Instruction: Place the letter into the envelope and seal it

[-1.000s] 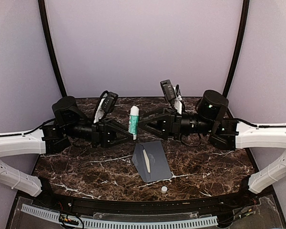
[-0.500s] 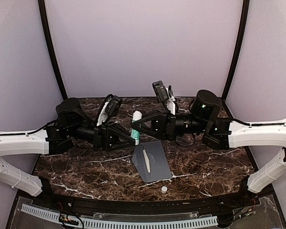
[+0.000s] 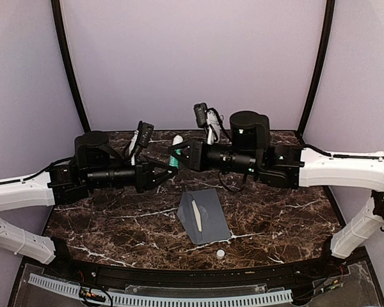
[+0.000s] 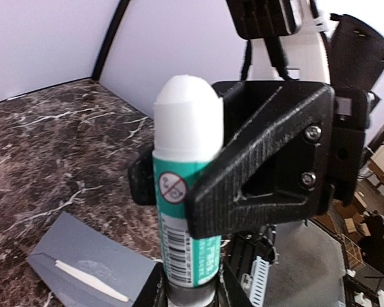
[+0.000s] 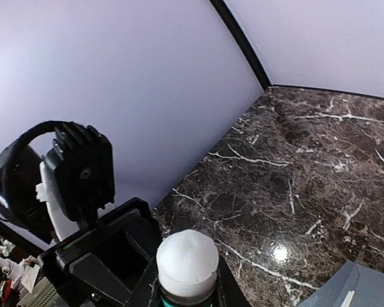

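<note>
Currently the glue stick (image 3: 174, 160), clenched by left tool (image 3: 169, 173) and right tool (image 3: 176, 151), could be snapped by opposing pulls.

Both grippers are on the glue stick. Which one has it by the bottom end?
The left gripper. In its own wrist view the glue stick rises from between its fingers, while the right gripper clamps it higher up, just under the rounded white top.

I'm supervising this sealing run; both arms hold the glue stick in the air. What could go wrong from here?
1. Both the left end effector and right end effector clamp one glue stick in mid-air; uneven pulling could wrench it loose, dropping toward the envelope.
2. A pale strip shows at the envelope's flap, so gluing may smear it.
</note>
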{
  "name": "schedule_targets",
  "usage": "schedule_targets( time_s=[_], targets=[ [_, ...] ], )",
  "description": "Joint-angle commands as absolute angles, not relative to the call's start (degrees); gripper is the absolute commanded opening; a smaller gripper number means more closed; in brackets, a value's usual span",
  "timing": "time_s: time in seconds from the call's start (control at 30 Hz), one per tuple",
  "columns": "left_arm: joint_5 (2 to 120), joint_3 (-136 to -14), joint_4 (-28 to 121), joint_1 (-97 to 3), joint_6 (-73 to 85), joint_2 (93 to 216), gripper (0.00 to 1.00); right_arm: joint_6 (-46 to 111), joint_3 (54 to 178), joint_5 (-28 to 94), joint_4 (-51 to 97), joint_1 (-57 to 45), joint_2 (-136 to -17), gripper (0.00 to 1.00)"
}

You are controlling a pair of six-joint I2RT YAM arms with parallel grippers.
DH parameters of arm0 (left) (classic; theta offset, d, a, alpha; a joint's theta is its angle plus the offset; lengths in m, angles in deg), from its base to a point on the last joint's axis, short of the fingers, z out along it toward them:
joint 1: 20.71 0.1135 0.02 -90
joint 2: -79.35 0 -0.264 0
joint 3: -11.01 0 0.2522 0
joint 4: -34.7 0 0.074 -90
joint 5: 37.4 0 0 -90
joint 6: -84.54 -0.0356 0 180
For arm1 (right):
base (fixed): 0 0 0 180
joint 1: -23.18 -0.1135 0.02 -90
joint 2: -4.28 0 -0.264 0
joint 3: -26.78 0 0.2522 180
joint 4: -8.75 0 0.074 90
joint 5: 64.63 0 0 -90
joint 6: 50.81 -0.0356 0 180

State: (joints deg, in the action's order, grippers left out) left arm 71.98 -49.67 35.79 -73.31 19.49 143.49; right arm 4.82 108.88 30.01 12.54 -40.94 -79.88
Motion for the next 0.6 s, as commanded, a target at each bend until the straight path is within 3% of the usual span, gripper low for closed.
schedule_targets(
  time_s=[0.0, 0.13, 0.33, 0.57],
  targets=[
    [52.83, -51.50, 44.26, -72.81, 16.48, 143.16, 0.00, -1.87, 114.31, 11.62, 26.03, -43.79, -85.37, 0.00],
    [49.38, -52.23, 47.11, -72.75, 16.20, 145.07, 0.00, -2.82, 120.24, 5.30, 30.88, -45.21, -90.57, 0.00],
    [54.00, -52.01, 46.81, -73.00, 16.54, 147.30, 0.00, -2.00, 120.23, 5.75, 28.02, -45.81, -90.89, 0.04],
    [62.79, -47.94, 37.24, -72.42, 19.61, 142.31, 0.00, 2.52, 104.77, 18.85, 8.79, -44.40, -78.38, 0.50]
  ],
)
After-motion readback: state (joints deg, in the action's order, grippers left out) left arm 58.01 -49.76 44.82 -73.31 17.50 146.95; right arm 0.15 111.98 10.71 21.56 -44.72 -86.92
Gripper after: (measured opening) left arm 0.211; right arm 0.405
